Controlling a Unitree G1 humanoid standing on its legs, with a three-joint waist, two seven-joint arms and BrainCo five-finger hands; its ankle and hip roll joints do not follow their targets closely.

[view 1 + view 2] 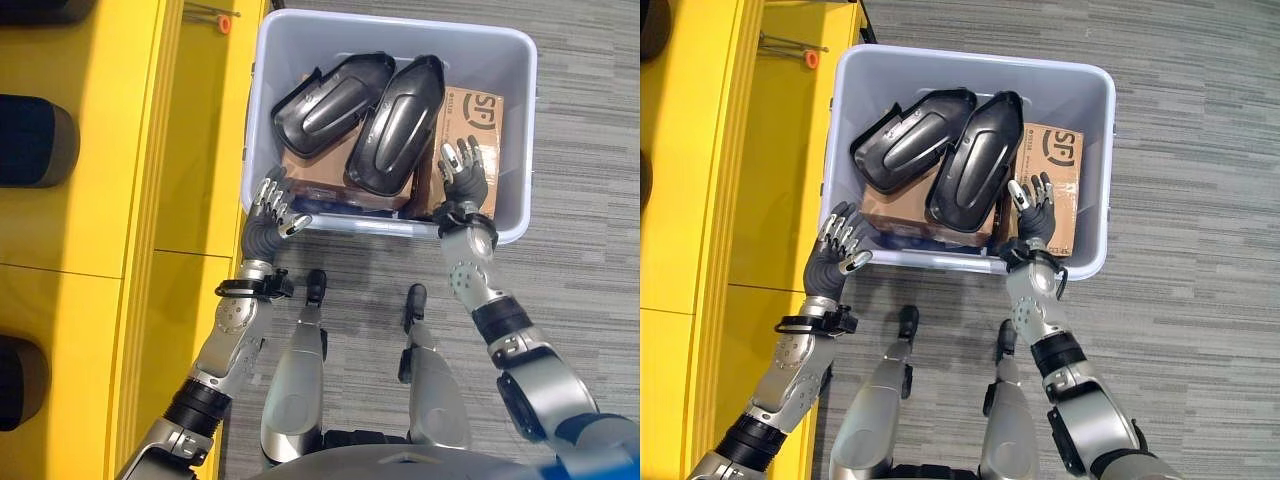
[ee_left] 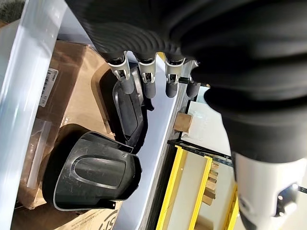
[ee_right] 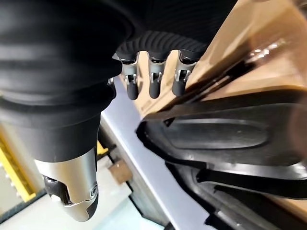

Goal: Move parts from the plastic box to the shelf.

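Yellow shelf (image 1: 130, 200) runs along the robot's left, beside the box. Grey carpet floor (image 1: 590, 180) under everything.

Pale plastic box (image 1: 515, 60) sits on the floor just ahead of the robot, its left wall close against the shelf. Inside, brown cardboard cartons (image 1: 470, 120) line the bottom.

Two black moulded parts lie on the cartons, side by side and touching: left part (image 1: 330, 100) angled across the box, right part (image 1: 398, 125) lying longer, running toward the near wall. Both are in the box; none is on the shelf.

Left hand (image 1: 272, 208) at the box's near-left corner, over the rim, fingers straight and spread, holding nothing.

Right hand (image 1: 465, 178) inside the box over the right-hand carton, just beside the right part, fingers extended and loose, nothing gripped.
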